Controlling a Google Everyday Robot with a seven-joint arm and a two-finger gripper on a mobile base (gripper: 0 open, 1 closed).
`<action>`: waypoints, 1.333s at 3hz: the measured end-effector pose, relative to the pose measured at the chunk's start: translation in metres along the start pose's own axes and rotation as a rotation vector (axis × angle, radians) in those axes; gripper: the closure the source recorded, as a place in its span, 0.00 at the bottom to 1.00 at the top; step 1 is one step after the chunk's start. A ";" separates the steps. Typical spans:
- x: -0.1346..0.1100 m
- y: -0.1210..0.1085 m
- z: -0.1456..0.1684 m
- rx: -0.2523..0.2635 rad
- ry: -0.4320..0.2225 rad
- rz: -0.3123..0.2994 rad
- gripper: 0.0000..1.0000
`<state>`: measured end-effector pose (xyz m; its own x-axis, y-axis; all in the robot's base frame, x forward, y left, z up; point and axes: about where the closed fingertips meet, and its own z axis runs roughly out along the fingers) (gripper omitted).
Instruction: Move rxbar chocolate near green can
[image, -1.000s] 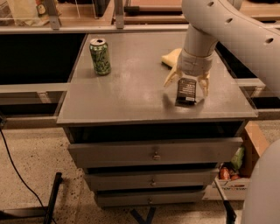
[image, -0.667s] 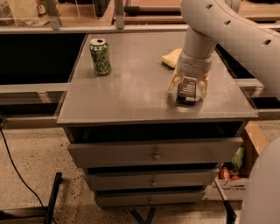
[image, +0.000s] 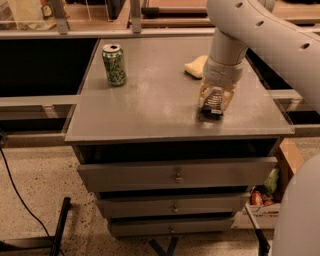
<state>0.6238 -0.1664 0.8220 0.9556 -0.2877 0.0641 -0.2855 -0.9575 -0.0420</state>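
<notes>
The rxbar chocolate (image: 212, 103), a dark bar with small white print, lies near the front right of the grey cabinet top (image: 150, 105). My gripper (image: 214, 106) reaches straight down over the bar, with a finger on each side, and is closing on it. The bar is at or just above the surface, with a dark shadow under it. The green can (image: 114, 65) stands upright at the back left of the top, well to the left of the gripper.
A pale yellow sponge (image: 195, 66) lies just behind the gripper, partly hidden by my arm (image: 250, 30). The top ends close in front of the bar. Drawers (image: 175, 175) sit below. A box of packets (image: 264, 196) is on the floor at right.
The fingers have drawn in from a wider spread and are closing on the bar. The gripper and the bar have stayed in about the same place. The can has not moved.
</notes>
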 end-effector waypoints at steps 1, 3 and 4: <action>0.000 0.000 0.000 0.000 0.000 0.000 1.00; 0.001 -0.007 -0.004 0.020 0.031 -0.009 1.00; 0.007 -0.011 -0.033 0.056 0.093 -0.028 1.00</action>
<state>0.6311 -0.1582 0.8554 0.9515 -0.2639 0.1581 -0.2515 -0.9632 -0.0943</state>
